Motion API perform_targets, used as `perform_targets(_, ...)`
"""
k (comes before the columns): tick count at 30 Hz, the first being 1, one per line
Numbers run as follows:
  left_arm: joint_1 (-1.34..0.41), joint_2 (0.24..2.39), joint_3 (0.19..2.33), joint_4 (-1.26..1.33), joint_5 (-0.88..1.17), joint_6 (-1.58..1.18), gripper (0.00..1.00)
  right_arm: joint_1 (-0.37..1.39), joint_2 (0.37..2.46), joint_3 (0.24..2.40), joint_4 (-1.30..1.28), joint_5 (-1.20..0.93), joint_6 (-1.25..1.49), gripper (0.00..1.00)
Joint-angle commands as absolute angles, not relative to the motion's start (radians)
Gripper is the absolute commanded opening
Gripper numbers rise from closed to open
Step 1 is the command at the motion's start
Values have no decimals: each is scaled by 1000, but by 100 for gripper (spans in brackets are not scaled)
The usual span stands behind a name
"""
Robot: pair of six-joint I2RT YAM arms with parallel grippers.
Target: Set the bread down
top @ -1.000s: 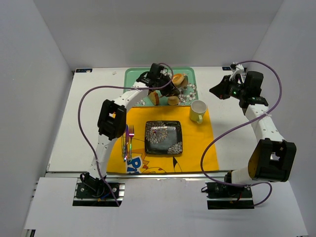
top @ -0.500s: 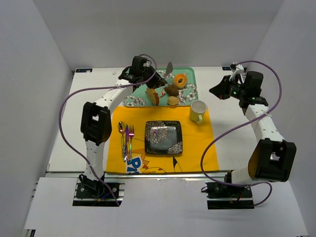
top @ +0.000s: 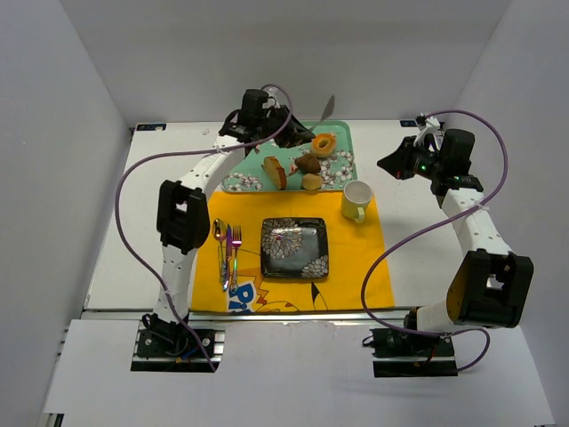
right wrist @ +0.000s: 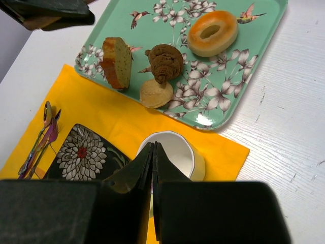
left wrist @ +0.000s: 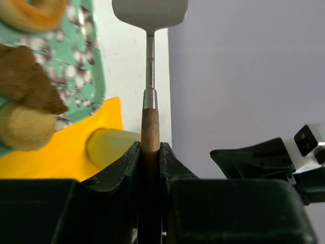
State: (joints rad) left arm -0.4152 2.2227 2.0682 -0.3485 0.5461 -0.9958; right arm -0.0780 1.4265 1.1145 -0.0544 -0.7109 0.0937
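Note:
The bread [right wrist: 213, 33], a golden ring with a hole, lies flat in the far right part of the green flowered tray [right wrist: 152, 20]; it also shows as the bread [top: 324, 142] and the bread [left wrist: 38, 12]. My left gripper [top: 289, 132] hangs over the tray's back left, shut on the wooden handle [left wrist: 150, 132] of a metal spatula. The spatula blade [top: 327, 108] is raised in the air beyond the bread, apart from it. My right gripper [top: 388, 165] hovers right of the tray, above the mug [right wrist: 172, 152], shut with nothing in it.
On the tray also lie a loaf slice [top: 274, 172], a brown pastry [top: 308, 164] and a small bun [top: 312, 181]. A yellow mat [top: 356, 267] carries the pale yellow mug [top: 356, 200], a black flowered plate [top: 294, 248] and cutlery [top: 227, 253].
The left arm drew back from over the tray to the left, then shifted right a little, carrying the spatula with its blade raised. The bread now lies uncovered. The right arm has not moved.

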Motion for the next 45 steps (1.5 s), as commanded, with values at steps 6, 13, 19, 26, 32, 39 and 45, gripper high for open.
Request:
perform_targets(6,-482,2318,2121,-334,657,-982,0,-84,1404,1115,-34,-718,95,5)
perform_targets(13,-514,2355,2114,-405,655,-899,0,-84,1411,1117,-34,-716,91,5)
perform_targets(19,-523,2365,2094,-463,617,-832,0,-83,1414,1114,-35,-719,94,5)
perform_targets(26,-537,2407,2138,-587,486,-738,0,-86,1414,1111,-37,-718,92,5)
perform_targets(32,-545,2431,2155,-629,410,-698,0,-86,1416,1109,-34,-719,95,5)
perform_targets(39,-549,2456,2206,-655,351,-693,0,-84,1414,1103,-29,-722,101,5)
perform_targets(45,-549,2474,2238,-678,258,-732,0,-86,1410,1100,-25,-724,110,5)
